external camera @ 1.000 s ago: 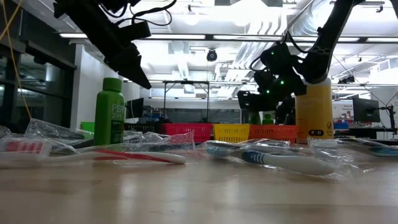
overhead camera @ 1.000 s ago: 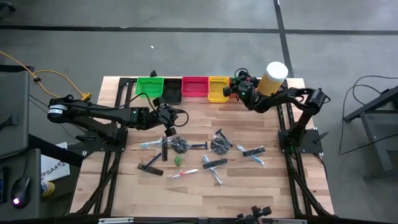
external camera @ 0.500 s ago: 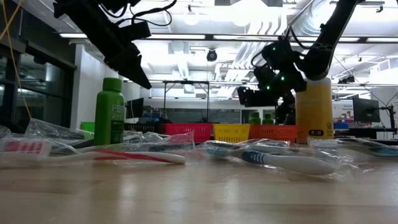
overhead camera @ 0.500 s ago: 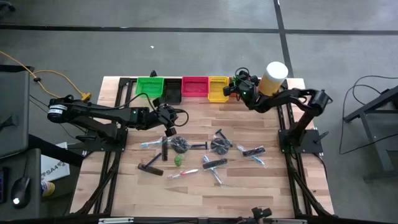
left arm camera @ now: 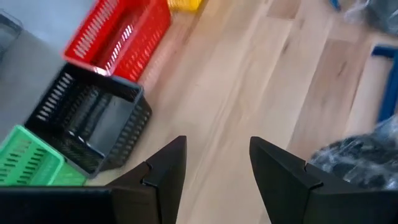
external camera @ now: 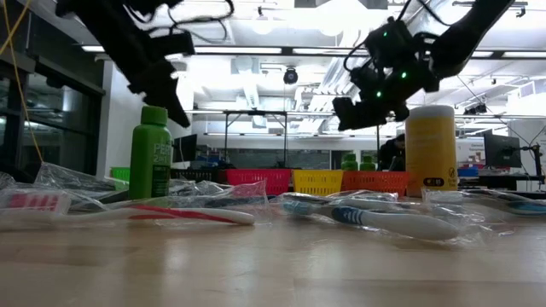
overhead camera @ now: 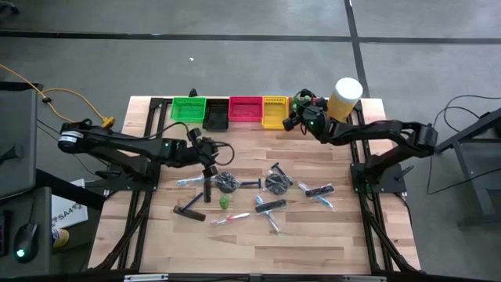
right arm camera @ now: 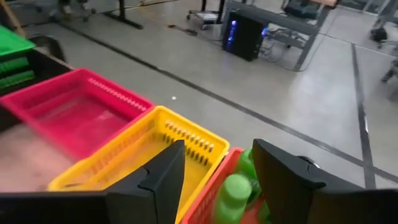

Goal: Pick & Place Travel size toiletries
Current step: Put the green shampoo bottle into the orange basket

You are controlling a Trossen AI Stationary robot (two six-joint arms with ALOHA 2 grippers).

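Left jaws (overhead camera: 210, 153) hang over the desk (overhead camera: 258, 235) at about 9 o'clock from the pile's centre, just off the near corner of the black bin (overhead camera: 217, 115). My two fingers (left arm camera: 168, 168) stand apart with bare wood between them; nothing in them.

Right jaws (overhead camera: 296, 112) sit at the desk's far edge, about 1 o'clock, raised above the end of the bin row. Fingers (right arm camera: 163, 177) parted, empty. Under them: the yellow bin (right arm camera: 134, 152) and the orange bin (right arm camera: 214, 186) beside it, with small green bottles (right arm camera: 233, 190) already lying in the orange one.

Bin row along 12 o'clock, from the left arm's side: green bin (overhead camera: 188, 108), black, red bin (overhead camera: 244, 109), yellow, then orange mostly under my right arm. The pale-yellow cylinder (overhead camera: 343, 98) with a white lid stands upright past the row's end.

Toiletries still loose at desk centre:
- one green bottle (external camera: 150, 153) upright, 7 o'clock part of the pile, near the left jaws
- dark round disc (overhead camera: 227, 182) just below the left jaws; a second disc (overhead camera: 275, 182) toward 3 o'clock
- black comb (overhead camera: 189, 210) at 8 o'clock, apart from the rest
- pink toothbrush (overhead camera: 229, 220) at 6 o'clock; blue toothbrush (external camera: 392, 223) in clear wrap nearest the low camera
- clear-wrapped pieces (overhead camera: 319, 192) at 4 o'clock; contents hard to make out, possibly another comb.
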